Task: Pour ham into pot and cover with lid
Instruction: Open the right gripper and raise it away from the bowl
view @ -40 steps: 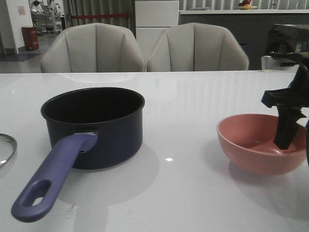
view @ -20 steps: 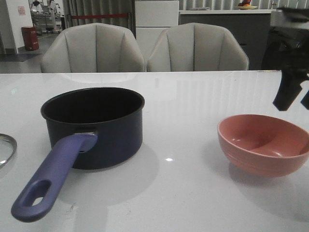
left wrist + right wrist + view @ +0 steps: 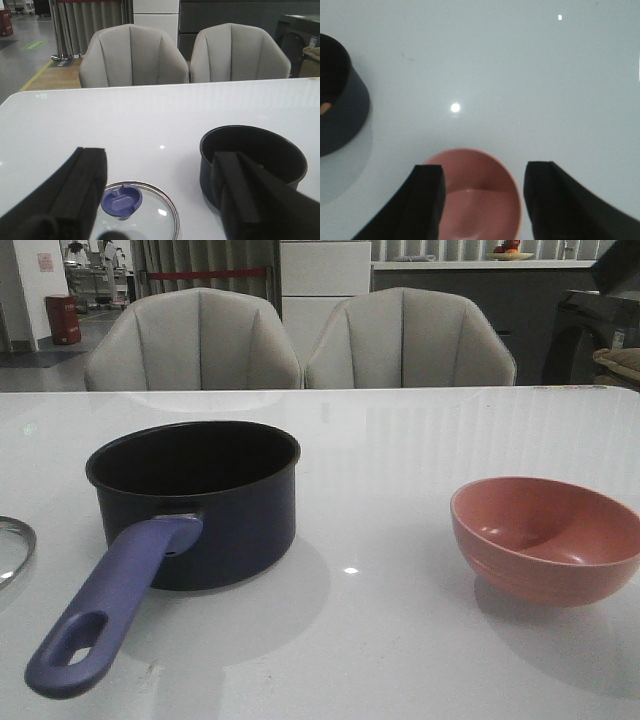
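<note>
front: low, forward | wrists: above table | shared: pot [image 3: 195, 502]

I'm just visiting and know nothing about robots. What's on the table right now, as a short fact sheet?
pot: open, upright, handle toward the camera
ham: an orange bit shows inside the pot
lid: flat on the table beside the pot, not on it
pink bowl: upright, looks empty
left tool: open, above the lid
right tool: open, above the bowl

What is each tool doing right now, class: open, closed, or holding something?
Left tool: open, holding nothing, above the lid beside the pot.
Right tool: open, holding nothing, above the bowl.
</note>
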Available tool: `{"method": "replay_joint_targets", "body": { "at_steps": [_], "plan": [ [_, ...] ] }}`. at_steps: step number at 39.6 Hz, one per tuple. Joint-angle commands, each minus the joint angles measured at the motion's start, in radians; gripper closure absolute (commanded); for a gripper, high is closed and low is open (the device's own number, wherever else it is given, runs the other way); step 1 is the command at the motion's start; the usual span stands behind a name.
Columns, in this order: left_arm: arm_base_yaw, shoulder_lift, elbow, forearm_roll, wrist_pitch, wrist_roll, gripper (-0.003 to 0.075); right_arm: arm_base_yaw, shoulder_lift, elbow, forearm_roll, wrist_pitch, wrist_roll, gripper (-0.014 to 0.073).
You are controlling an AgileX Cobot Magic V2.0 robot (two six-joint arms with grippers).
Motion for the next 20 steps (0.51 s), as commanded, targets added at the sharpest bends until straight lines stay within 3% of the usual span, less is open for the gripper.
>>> {"method": "replay_joint_targets", "body": {
  "at_steps": [1,11,20],
  "plan": [
    [-0.006,0.016,-0.024,-0.002,-0.078,-0.006,0.0240,0.042,-0.114,0.019,0.008,-0.118,-0.010,0.0128],
    [-0.006,0.016,-0.024,-0.002,-0.078,-0.006,0.0240,0.131,-0.424,0.181,-0.023,-0.238,-0.010,0.0128],
    [-0.006,0.016,-0.024,-0.002,-0.078,-0.006,0.0240,0.137,-0.705,0.384,-0.023,-0.373,-0.009,0.0128]
  ]
}}
